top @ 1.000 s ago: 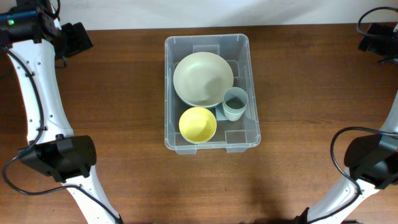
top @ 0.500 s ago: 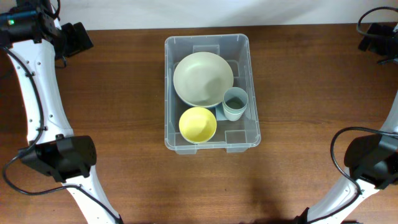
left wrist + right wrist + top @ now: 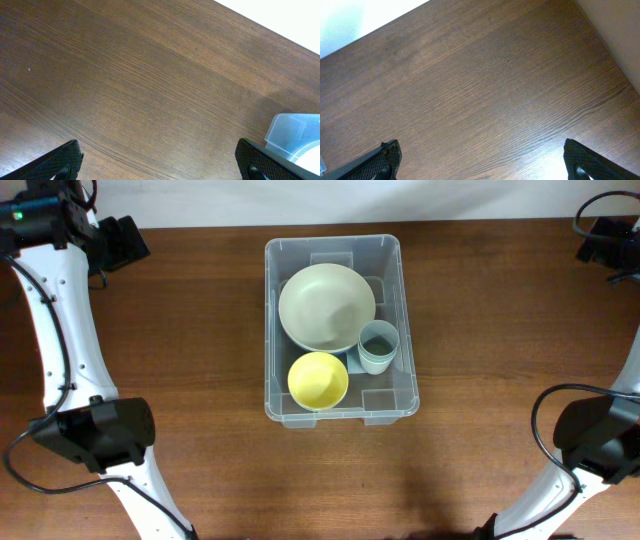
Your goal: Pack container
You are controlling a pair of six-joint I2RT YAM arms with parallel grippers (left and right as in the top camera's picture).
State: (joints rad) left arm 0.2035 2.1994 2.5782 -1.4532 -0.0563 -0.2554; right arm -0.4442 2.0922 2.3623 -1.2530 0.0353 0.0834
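The clear plastic container (image 3: 405, 330) stands in the middle of the table. Inside it lie a large pale green bowl (image 3: 326, 306), a small yellow bowl (image 3: 318, 380) and a pale blue cup (image 3: 378, 346). A corner of the container shows at the right edge of the left wrist view (image 3: 292, 132). My left gripper (image 3: 160, 162) is open and empty over bare wood at the table's far left. My right gripper (image 3: 482, 162) is open and empty over bare wood at the far right.
The brown wooden table (image 3: 200, 360) surrounds the container. Both arms reach in from the near edge, left (image 3: 95, 435) and right (image 3: 595, 435). The table's back edge meets a white wall.
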